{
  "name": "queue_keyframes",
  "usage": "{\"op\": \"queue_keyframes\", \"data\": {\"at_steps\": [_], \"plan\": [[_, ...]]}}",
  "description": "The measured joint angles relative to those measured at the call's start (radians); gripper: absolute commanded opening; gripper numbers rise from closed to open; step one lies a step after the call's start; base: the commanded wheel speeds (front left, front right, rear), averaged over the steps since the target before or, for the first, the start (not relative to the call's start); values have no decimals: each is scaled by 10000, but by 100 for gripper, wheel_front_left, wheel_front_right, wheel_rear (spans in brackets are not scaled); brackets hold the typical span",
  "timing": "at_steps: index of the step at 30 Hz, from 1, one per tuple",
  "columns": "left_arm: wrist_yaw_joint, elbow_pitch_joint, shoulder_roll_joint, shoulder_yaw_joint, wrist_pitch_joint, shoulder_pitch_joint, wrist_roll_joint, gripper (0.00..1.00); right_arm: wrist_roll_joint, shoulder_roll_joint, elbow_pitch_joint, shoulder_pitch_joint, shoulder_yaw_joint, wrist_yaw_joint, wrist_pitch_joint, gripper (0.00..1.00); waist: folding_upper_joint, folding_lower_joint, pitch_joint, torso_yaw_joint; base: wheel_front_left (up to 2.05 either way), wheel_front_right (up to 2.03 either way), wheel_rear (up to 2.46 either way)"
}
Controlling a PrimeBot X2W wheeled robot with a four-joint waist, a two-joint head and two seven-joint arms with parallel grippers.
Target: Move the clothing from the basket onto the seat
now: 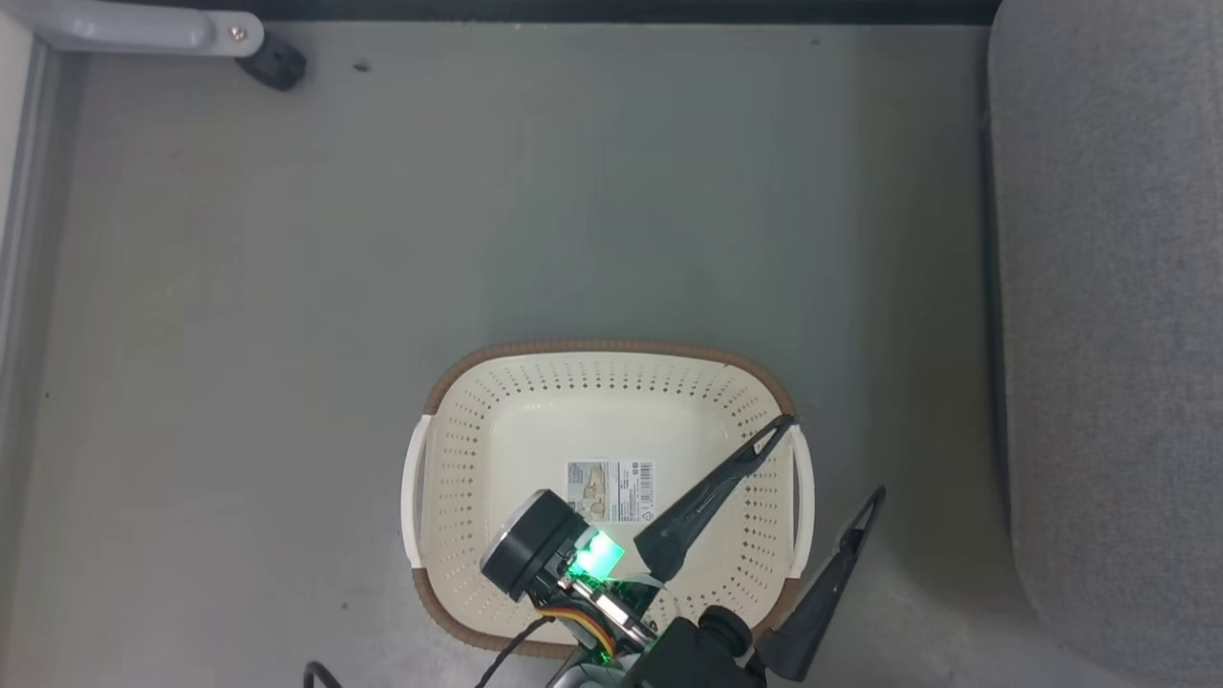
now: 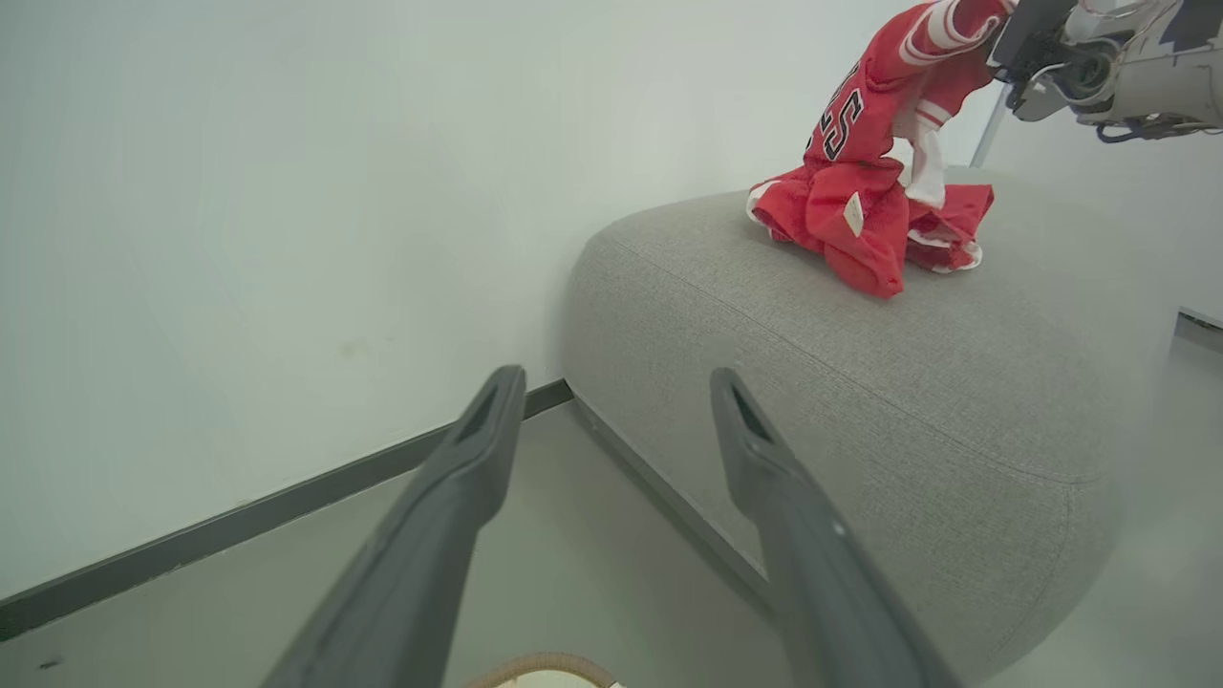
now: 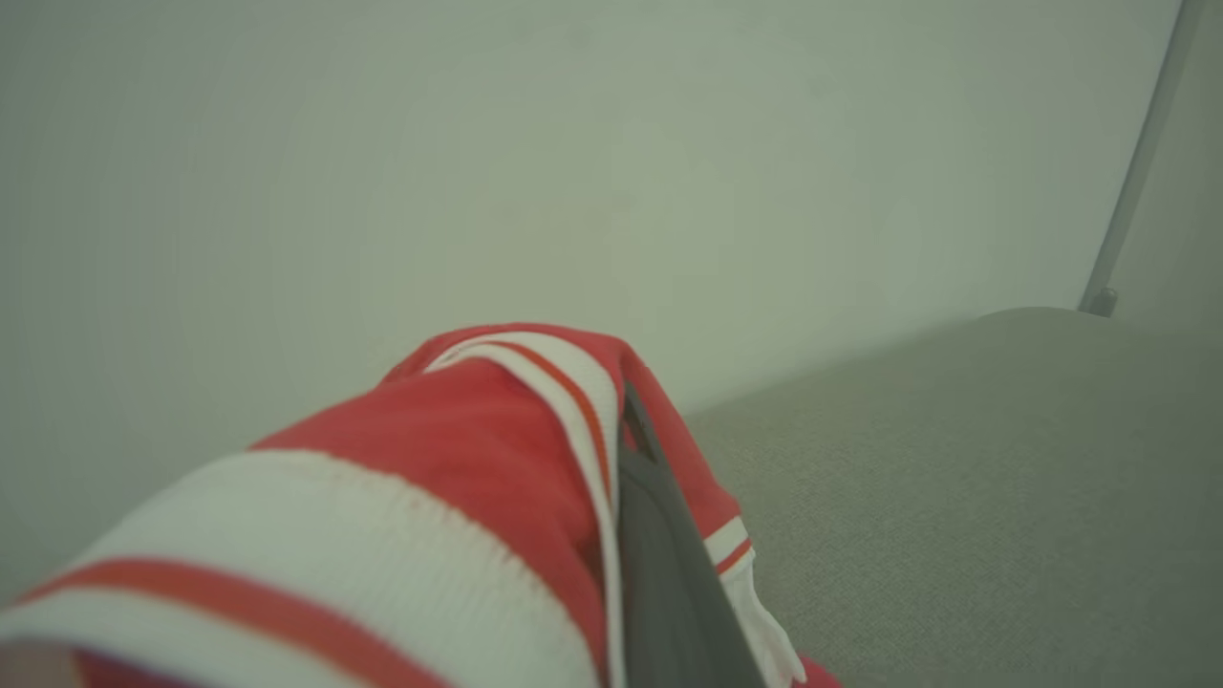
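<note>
Red clothing [image 2: 850, 196]: a bunched heap with white trim and a small white tag lies on the far part of the seat's top. One end rises from the heap, showing black-and-white letters.
Grey seat [image 2: 860, 382]: woven upholstery with rounded corners. It stands on the floor against the white wall [image 2: 287, 191] and bears the heap of clothing.
Right gripper [image 2: 1018, 33]: clamped on the raised end of the clothing, above the seat. Its wrist view shows one dark finger [image 3: 664, 564] with a red-and-white striped hem draped over and beside it.
Left gripper [image 1: 829, 457]: jaws spread wide with nothing between them. It hangs above the basket's right side, one fingertip over the right wall and the other over the floor just past the right handle.
Cream basket [image 1: 459, 459]: perforated walls and a brown rim. It stands on the grey floor [image 1: 478, 191], left of the seat and apart from it.
Label [image 1: 611, 490]: a printed sticker, flat on the basket's bottom.
</note>
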Motion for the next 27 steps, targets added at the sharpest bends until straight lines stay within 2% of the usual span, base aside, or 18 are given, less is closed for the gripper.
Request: {"op": "queue_keyframes", "data": {"at_steps": [12, 13, 14, 15, 27], "plan": [[0, 328, -13, 29, -353, -200, 0, 100, 545, 230, 823, -266, 675, 0, 2, 0, 0, 0, 553, 169, 0, 0, 0], [0, 343, -13, 27, -355, -200, 0, 100, 568, 232, 832, -322, 729, 0, 0, 33, 0, -1, 559, 167, 0, 0, 0], [0, 357, -13, 29, -357, -200, -2, 100, 589, 230, 832, -382, 771, 0, 0, 89, 0, -2, 564, 163, 0, 0, 0], [0, 378, -13, 44, -387, -203, -13, 100, 589, 226, 830, -412, 817, 0, 0, 100, 0, -2, 567, 158, 0, 0, 0], [0, 986, -23, 293, -667, -239, -192, 100, 593, 560, 855, -309, 1442, 0, 0, 100, 0, -2, 143, 3, 0, 0, 0]]}}
